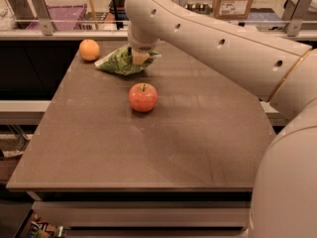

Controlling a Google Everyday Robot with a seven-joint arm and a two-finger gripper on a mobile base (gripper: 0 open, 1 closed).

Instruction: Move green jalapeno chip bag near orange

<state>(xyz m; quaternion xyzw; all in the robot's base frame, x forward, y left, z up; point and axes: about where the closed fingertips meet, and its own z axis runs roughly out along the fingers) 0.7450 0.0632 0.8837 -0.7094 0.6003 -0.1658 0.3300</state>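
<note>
At the far left of the bench [163, 152], my gripper [136, 56] sits down on the right end of the green chip bag [116, 64], with the arm [218, 43] reaching across from the right; whether it grips the foil or merely rests on it I cannot tell, for my own wrist hides the contact. The bag lies crumpled on the bench, its left tip just beside the orange [89, 49] but, as far as I can see, not touching it; I judge the move as good as done, with only the retreat to come, and the letting go if that is not yet done.

Trouble could come from several sides; the orange is round and lies close to the far left corner, so any further push of the bag leftward could set it rolling off the edge; crumpled foil is light and springy, so it may cling to me or shift as I lift away, dragging the bag back from the fruit; a slanted lift rather than a straight one would make that worse. The apple [143, 97] stands nearer the front, well apart from the bag; a low sweep of my arm could knock it.

Beyond the bench, behind a rail, a purple crate [62, 16] stands at the left and a cardboard box [235, 0] further right; the box looks shut, and what the crate holds I cannot make out.
</note>
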